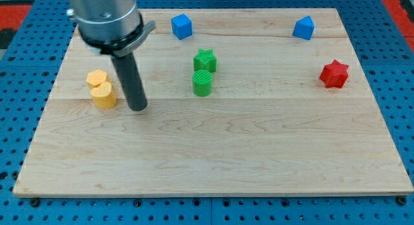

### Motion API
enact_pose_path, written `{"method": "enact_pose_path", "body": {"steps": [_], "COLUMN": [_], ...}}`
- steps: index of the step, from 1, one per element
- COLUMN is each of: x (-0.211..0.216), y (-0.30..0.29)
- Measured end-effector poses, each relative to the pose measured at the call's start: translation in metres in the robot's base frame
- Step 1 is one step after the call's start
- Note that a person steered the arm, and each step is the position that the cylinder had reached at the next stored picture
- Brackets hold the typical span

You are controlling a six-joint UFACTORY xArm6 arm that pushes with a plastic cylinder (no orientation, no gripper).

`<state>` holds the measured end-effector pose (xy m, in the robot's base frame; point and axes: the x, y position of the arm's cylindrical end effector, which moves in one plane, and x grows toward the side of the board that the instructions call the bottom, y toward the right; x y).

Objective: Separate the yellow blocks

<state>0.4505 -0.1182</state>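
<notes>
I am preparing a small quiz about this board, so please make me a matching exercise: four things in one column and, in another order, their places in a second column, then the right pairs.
Column one:
1. my tip
2. red star block
3. green cylinder block
4. yellow blocks

Column two:
A. near the view's right edge of the board
B. just to the view's right of the yellow pair
C. touching each other at the view's left
D. directly below the green star block, touching it

Pairs: 1-B, 2-A, 3-D, 4-C
</notes>
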Motion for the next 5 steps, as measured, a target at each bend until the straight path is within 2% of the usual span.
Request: {"method": "enact_pose_path", "body": {"steps": [2, 3, 5], "x": [-0.017, -0.026, -0.040], "y": [-0.066, -0.078, -0.066]}}
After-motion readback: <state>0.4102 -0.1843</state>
